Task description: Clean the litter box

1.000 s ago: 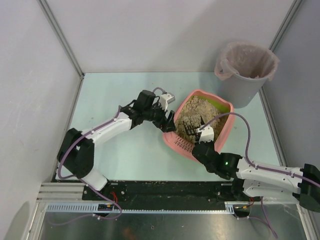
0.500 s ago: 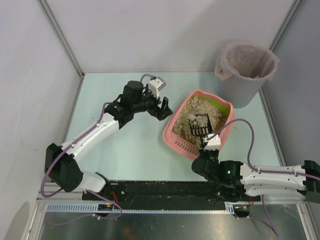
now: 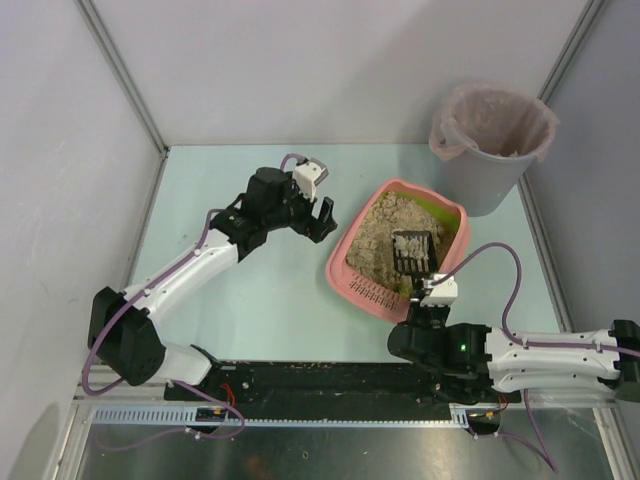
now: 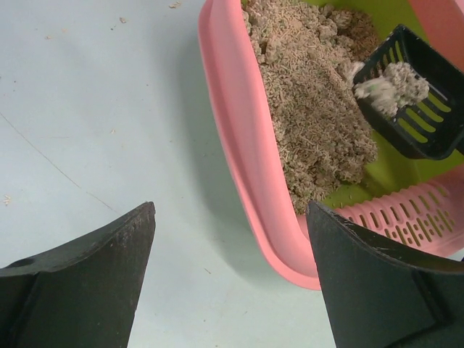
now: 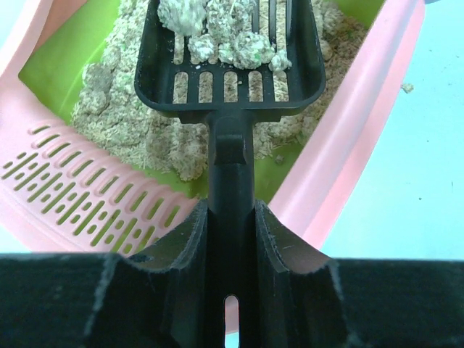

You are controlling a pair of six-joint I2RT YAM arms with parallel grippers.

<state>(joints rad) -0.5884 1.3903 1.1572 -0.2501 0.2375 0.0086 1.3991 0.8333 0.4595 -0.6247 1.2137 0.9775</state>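
The pink litter box (image 3: 345,272) lies right of centre, with beige litter (image 3: 380,235) over a yellow-green lining; it also shows in the left wrist view (image 4: 239,130) and the right wrist view (image 5: 377,123). My right gripper (image 3: 425,290) is shut on the handle of the black slotted scoop (image 3: 410,250), held above the litter. In the right wrist view the scoop (image 5: 232,65) carries whitish clumps (image 5: 217,32), with my right gripper (image 5: 230,217) round its handle. My left gripper (image 3: 322,219) is open and empty, left of the box and apart from it, also in its wrist view (image 4: 232,239).
A grey round bucket (image 3: 490,150) lined with a pinkish bag stands at the back right, beyond the box. Grey walls close in the pale table (image 3: 250,290) on the left, back and right.
My left gripper rose from beside the box's left rim and moved slightly to the left. My right arm pulled back and lifted the scoop out of the litter with clumps in it.
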